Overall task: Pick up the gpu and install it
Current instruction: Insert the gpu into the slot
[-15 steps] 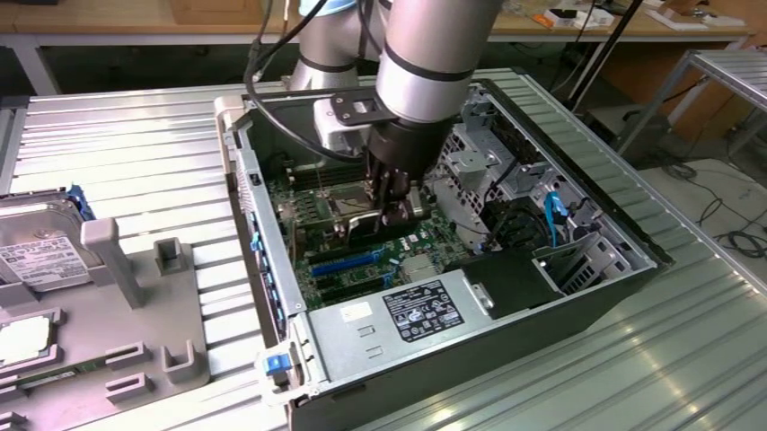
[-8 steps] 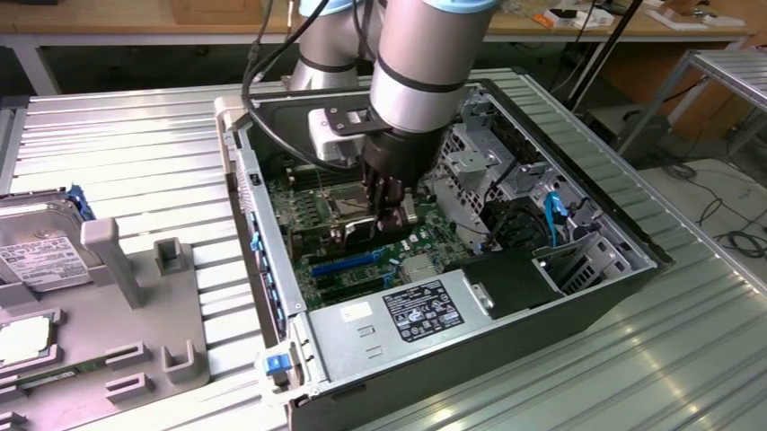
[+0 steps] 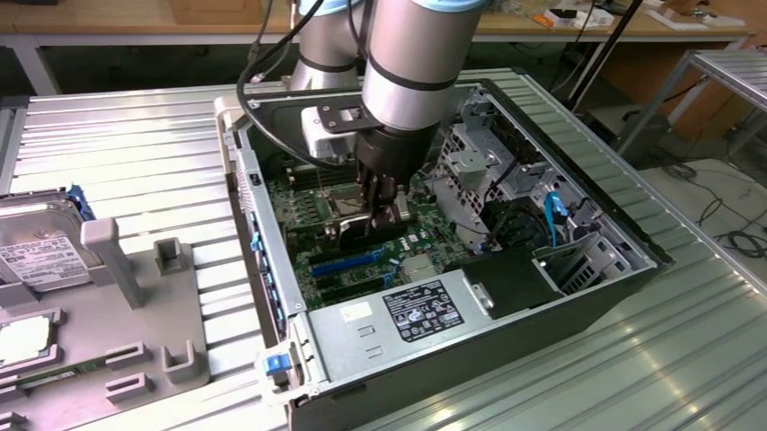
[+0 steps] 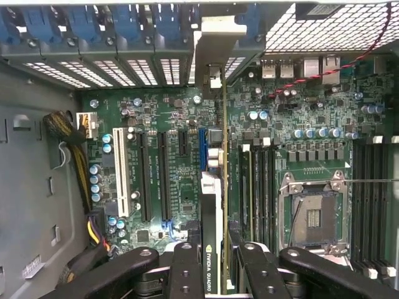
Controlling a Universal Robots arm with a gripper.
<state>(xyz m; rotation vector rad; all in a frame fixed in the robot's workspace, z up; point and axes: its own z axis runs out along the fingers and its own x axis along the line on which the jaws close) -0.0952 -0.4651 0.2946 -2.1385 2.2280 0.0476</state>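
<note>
The gpu is seen edge-on in the wrist view, with a black strip labelled NVIDIA QUADRO along it. Its silver end bracket reaches toward the case's rear slot openings. My gripper is shut on the card, with one black finger on each side of it. The card stands upright over the green motherboard, right beside a blue slot; I cannot tell if it is seated. In the exterior view my gripper is down inside the open computer case, with the dark gpu under it.
Black expansion slots, a white slot and the CPU socket flank the card. A power supply and drive cages crowd the case. A hard drive and grey fixture lie to the exterior view's left.
</note>
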